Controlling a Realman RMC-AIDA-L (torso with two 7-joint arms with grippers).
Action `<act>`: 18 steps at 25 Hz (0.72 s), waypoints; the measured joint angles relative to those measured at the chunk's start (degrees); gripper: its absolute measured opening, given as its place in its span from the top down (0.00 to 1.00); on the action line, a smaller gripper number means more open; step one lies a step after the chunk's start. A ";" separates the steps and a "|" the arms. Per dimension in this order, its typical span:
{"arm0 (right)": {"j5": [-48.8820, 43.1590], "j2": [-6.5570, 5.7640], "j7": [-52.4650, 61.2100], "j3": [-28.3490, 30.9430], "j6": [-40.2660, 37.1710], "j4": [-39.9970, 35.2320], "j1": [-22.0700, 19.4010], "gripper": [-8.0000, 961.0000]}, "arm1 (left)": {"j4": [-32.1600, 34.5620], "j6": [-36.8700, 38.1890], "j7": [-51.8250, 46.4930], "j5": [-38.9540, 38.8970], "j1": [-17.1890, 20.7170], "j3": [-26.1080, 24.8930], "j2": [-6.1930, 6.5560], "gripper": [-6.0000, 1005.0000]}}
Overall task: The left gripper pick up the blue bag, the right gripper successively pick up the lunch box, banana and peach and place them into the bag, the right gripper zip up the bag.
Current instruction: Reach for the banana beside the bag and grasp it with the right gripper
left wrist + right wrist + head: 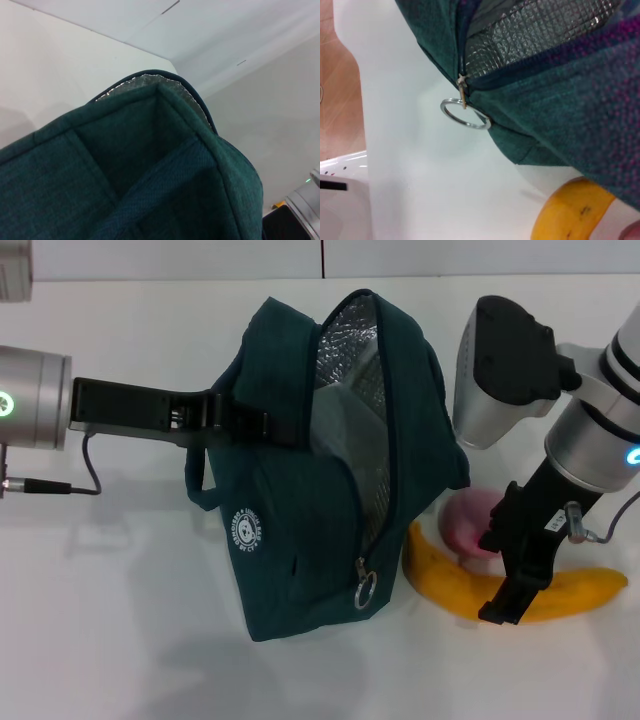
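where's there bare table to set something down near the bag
Free: the white table in front of the blue bag and under the left end effector, which grips the bag's side; also the strip behind the bag. Crowded: right of the bag, where the banana, the peach and the right end effector sit close together.

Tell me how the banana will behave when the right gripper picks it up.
The banana is curved and lies flat on the table, so it will probably rock or pivot rather than roll. Its skin looks smooth, so it may slip in a narrow grip. The right gripper is over its middle, which should limit tipping.
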 joint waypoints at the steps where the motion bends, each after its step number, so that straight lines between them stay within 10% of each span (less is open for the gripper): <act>1: 0.00 0.00 0.16 -0.27 0.01 0.02 0.02 0.09 | 0.00 0.00 -0.03 -0.01 0.02 0.00 0.00 0.96; 18: -0.08 0.00 1.68 -3.96 3.19 4.39 0.69 0.13 | 0.00 0.00 0.23 -0.24 -0.27 0.00 -0.08 0.96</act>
